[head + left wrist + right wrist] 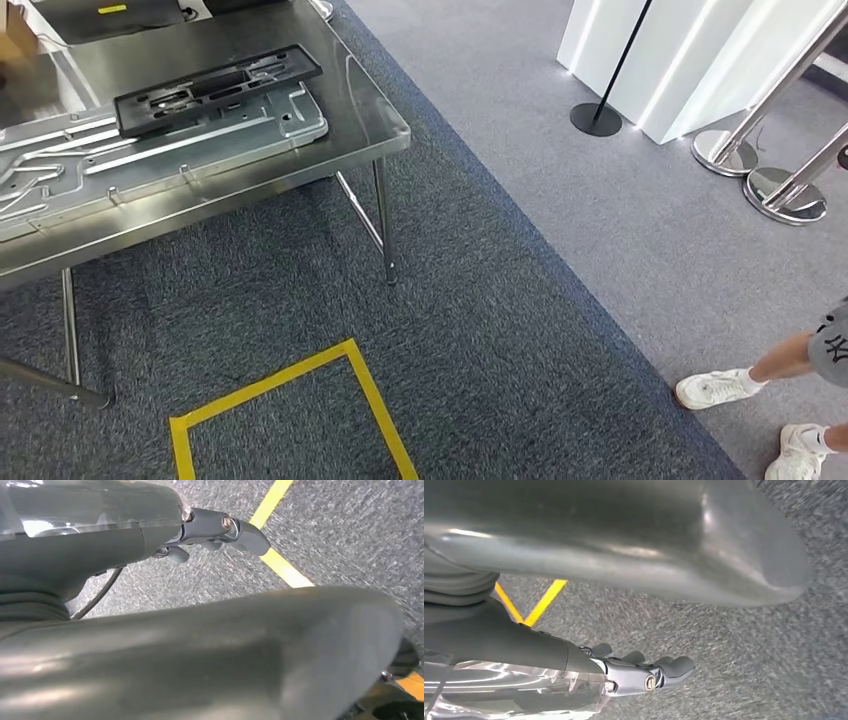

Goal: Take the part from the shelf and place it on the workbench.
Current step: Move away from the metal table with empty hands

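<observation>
Looking down from the head view, a steel workbench (360,90) fills the upper left, its near edge running on a slant and its corner leg (385,225) standing on dark carpet. A black part (215,88) lies flat on a large silver panel (150,150) on the bench, near the bench's right-hand corner. Yellow floor tape (365,385) outlines a box on the carpet below the bench edge, with open carpet around it. A diagonal seam divides the dark carpet from a lighter grey floor, where chrome stanchion bases (785,192) and a white display wall (690,60) stand. A person's white shoes (720,388) are at the far right edge.

In the left wrist view, the left hand (220,530) hangs over carpet, its fingers (247,536) lightly curled and close together, holding nothing; a yellow tape line runs just beyond the fingertips.

In the right wrist view, the right hand (644,675) hangs likewise, its fingers (676,667) side by side, loosely bent, holding nothing, with bare carpet beyond the fingertips and tape behind them.
</observation>
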You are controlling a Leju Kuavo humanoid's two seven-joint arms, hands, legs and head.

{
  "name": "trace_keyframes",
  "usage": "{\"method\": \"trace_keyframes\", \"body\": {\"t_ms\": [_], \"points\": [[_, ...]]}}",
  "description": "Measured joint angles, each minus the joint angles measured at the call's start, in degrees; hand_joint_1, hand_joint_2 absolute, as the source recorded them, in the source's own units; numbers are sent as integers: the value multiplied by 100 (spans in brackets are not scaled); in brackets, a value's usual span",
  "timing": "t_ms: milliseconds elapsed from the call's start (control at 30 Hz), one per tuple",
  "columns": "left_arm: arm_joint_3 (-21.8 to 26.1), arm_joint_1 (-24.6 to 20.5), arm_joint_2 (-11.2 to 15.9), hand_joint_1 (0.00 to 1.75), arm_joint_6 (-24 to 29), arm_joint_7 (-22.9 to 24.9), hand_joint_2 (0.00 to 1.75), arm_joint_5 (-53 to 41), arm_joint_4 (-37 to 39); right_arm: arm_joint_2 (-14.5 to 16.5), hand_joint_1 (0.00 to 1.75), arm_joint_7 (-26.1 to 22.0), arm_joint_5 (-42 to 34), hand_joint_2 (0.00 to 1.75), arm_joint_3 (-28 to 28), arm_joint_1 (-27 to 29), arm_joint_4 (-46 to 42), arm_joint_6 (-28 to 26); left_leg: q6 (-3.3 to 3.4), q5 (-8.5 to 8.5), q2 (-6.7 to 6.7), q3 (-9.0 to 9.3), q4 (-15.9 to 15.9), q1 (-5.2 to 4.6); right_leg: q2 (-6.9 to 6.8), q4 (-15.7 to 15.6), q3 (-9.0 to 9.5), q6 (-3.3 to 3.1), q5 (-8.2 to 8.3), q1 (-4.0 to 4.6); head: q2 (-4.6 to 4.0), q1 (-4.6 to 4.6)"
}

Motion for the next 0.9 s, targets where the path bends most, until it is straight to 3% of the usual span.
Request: {"method": "trace_keyframes", "body": {"t_ms": [67,133,167,200,267,300,333,367,433,500,567,633,667,700,767,800,833,867,900], "points": [[0,-5,-4,0,1,-1,0,-1,0,-7,0,-16,1,0,7,-10,-1,-3,-62,100,12,-20,-12,14,-11,-283,145,-54,-28,42,1,0],[0,0,-2,0,1,-1,0,-1,0,-11,0,-21,0,0,8,-7,0,-6,-125,72,3,-68,40,31,-26,-318,67,-127,99,29,1,0],[0,6,-1,0,2,-1,0,-1,0,-12,0,-23,0,0,9,-10,1,-7,-153,-82,-9,-124,159,35,-35,-337,7,-171,174,17,0,0],[0,13,0,0,3,-1,0,-1,0,-10,0,-26,1,0,10,-10,2,-7,-180,-350,-22,-204,398,43,-44,-351,-75,-203,253,3,0,0],[0,18,1,0,6,-1,0,1,0,-4,0,-31,1,0,14,-3,4,-6,-228,-929,-36,-365,1094,67,-50,-322,-272,-226,387,9,0,-1],[0,20,2,0,8,-1,0,1,0,-2,0,-31,2,0,15,2,5,-5,-249,-1075,-37,-402,1433,80,-54,-299,-386,-219,457,9,0,-1],[0,20,2,0,10,-2,0,1,0,0,0,-31,2,0,16,3,5,-5,-268,-1060,-37,-377,1630,92,-58,-268,-500,-209,523,7,0,-1],[0,21,3,0,12,-2,0,2,0,2,0,-31,3,0,16,3,5,-5,-283,-934,-36,-279,1671,107,-61,-226,-622,-195,585,1,0,-1],[0,16,5,0,14,-3,0,4,0,4,0,-31,7,0,16,1,7,-5,-307,-634,-37,204,1130,138,-61,-97,-864,-146,678,-17,0,-2],[0,3,7,0,15,-4,0,8,0,6,0,-31,13,0,21,3,8,-5,-282,-709,-48,753,319,131,-56,41,-1038,-76,747,-21,1,-2],[1,-1,7,0,15,-4,0,13,0,8,0,-31,20,0,30,2,10,-5,-196,-871,-58,933,-24,100,-53,94,-1086,-1,821,-16,2,-1],[2,-1,9,0,15,-2,0,18,0,9,0,-31,30,0,36,1,13,-5,-85,-802,-51,864,-26,91,-44,102,-1100,73,862,-35,2,-1],[2,-8,10,0,15,-1,0,21,0,10,0,-30,37,0,38,6,15,-5,-30,-736,-42,811,-28,89,-36,172,-1134,106,753,-50,3,-1],[3,-16,10,0,15,-1,0,26,0,10,0,-28,45,0,40,13,18,-5,14,-661,-33,743,-39,92,-27,348,-1193,133,521,-61,2,0],[3,-23,10,0,13,1,0,40,0,11,0,-24,63,0,47,15,22,-3,58,-507,-22,566,-39,82,-19,1014,-1364,179,-113,-74,1,0],[4,-22,10,0,11,3,0,50,0,12,0,-22,74,0,51,11,23,-2,61,-434,-20,468,-33,70,-18,1400,-1435,196,-331,-75,1,1],[4,-20,10,0,10,4,0,58,0,14,0,-22,84,0,55,9,24,2,61,-361,-17,367,-26,58,-18,1698,-1459,204,-405,-75,1,0],[4,-18,10,0,11,6,0,66,0,17,0,-22,91,0,59,11,26,7,59,-290,-16,266,-17,46,-18,1845,-1411,201,-351,-74,1,0],[4,-16,10,0,12,7,0,70,0,21,0,-22,95,0,61,12,27,12,55,-219,-15,167,-9,35,-18,1779,-1259,184,-203,-71,2,0]]}}
